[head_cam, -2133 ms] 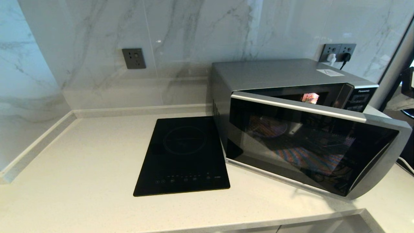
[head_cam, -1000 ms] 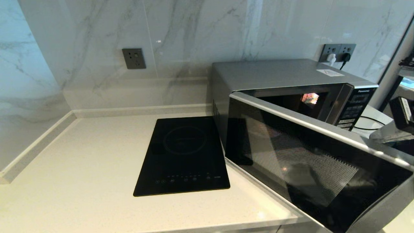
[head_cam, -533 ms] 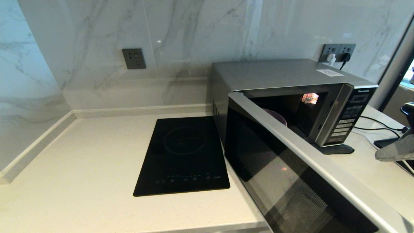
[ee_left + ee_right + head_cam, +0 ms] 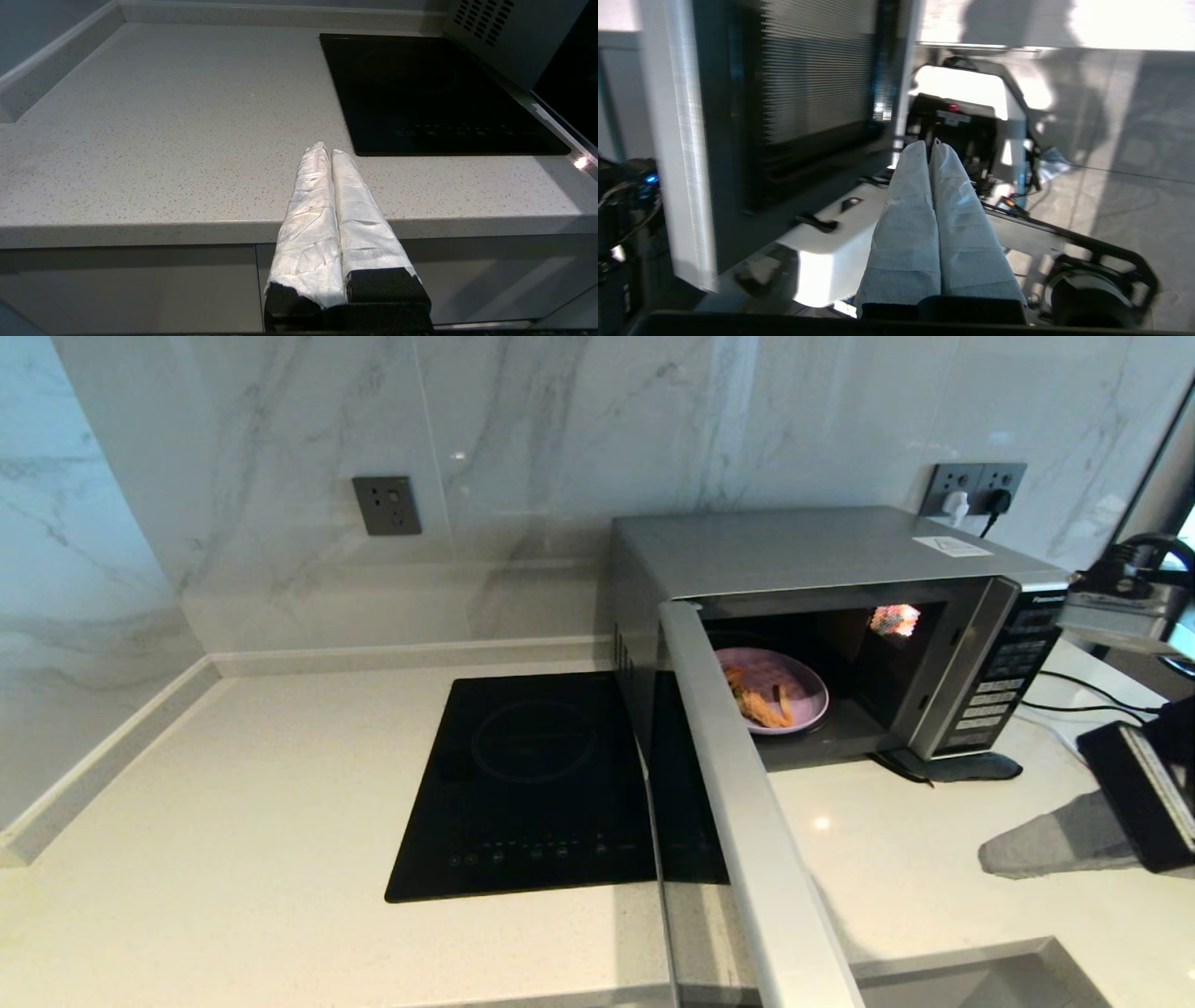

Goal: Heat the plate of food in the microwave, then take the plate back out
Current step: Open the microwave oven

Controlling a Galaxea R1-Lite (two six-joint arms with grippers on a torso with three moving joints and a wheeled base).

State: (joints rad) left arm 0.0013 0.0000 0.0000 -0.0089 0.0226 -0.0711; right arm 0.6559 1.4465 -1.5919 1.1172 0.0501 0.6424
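The silver-grey microwave point(image 4: 822, 546) stands at the back right of the counter with its door point(image 4: 738, 784) swung wide open toward me. Inside, the lilac plate point(image 4: 801, 683) rests on the oven floor with orange fries and a brown breaded piece point(image 4: 758, 702) on it. My right gripper point(image 4: 991, 855) hovers well above the counter to the right of the open door, shut and empty, pointing left; the right wrist view shows its wrapped fingers point(image 4: 915, 186) pressed together beside the door's inner face point(image 4: 808, 93). My left gripper point(image 4: 327, 150) is parked, shut, at the counter's front edge.
A flat black induction hob point(image 4: 532, 784) lies left of the microwave, beside the open door. Wall sockets point(image 4: 386, 504) and a plugged double socket point(image 4: 976, 485) are on the marble wall. Black cables point(image 4: 1074, 695) run along the counter right of the microwave.
The microwave door has swung from partly open to fully open, uncovering the plate inside. My right gripper has moved sideways above the counter at the right edge.
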